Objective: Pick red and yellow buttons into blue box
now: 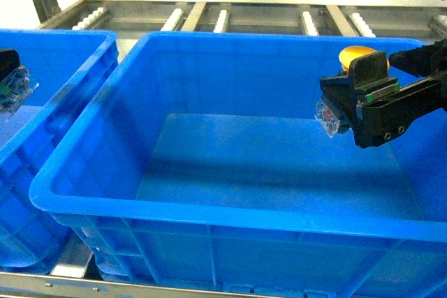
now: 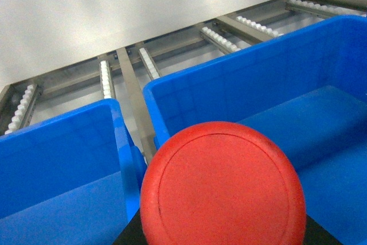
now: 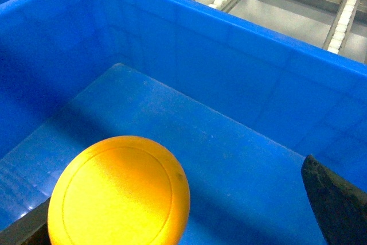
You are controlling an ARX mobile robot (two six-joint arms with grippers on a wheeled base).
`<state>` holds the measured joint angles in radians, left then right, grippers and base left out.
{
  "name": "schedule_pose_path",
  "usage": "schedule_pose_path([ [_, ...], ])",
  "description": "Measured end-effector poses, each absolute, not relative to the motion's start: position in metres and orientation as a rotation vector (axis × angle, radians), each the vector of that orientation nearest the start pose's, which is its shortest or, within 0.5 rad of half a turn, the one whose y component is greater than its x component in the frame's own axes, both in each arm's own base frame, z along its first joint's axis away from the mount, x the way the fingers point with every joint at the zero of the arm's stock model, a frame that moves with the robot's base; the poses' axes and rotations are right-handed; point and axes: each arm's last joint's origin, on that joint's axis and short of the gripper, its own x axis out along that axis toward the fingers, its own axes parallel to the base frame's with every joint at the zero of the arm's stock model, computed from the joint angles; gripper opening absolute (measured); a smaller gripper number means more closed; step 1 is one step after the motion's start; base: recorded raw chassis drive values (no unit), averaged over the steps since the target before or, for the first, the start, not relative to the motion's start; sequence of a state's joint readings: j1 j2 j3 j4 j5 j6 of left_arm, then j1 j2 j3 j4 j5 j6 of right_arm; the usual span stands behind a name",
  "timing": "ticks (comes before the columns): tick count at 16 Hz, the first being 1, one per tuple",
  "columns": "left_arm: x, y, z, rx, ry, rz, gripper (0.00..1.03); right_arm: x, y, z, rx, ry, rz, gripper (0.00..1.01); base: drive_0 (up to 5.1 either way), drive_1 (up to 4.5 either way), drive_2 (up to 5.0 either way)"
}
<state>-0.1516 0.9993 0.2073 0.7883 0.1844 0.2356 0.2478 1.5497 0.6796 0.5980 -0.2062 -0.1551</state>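
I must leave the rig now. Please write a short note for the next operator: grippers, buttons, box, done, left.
Right gripper: open beside the yellow button, held above the inside of the blue box.
Left gripper: at the far left over the neighbouring crate, apparently holding the red button.
Done: red button picked up.
Left: get both into the blue box, whose floor shows nothing yet.

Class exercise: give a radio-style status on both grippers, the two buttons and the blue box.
Right gripper open beside yellow button, over blue box. Left gripper holds red button, beside box. Box floor bare, nothing obstructing.
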Motion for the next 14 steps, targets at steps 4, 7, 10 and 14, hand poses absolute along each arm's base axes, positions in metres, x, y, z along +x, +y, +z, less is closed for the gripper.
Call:
schedule_pose_path([
  [4, 0.185, -0.034, 0.193, 0.233, -0.036, -0.335, 0.24, 0.300, 0.082, 0.193, -0.158, 0.239, 0.472, 0.98, 0.0, 0.00, 0.0],
  [7, 0.185, -0.034, 0.193, 0.233, -0.036, -0.335, 0.24, 0.300, 0.082, 0.193, -0.157, 0.239, 0.472, 0.98, 0.0, 0.00, 0.0],
  [10, 0.185, -0.034, 0.193, 0.233, -0.036, -0.335, 0.24, 0.300, 0.082, 0.193, -0.158, 0.239, 0.472, 0.98, 0.0, 0.00, 0.0],
  [14, 0.185, -0.034, 0.193, 0.233, -0.036, -0.335, 0.24, 0.325, 0.099, 0.193, -0.164, 0.286, 0.529, 0.98, 0.0, 0.00, 0.0],
])
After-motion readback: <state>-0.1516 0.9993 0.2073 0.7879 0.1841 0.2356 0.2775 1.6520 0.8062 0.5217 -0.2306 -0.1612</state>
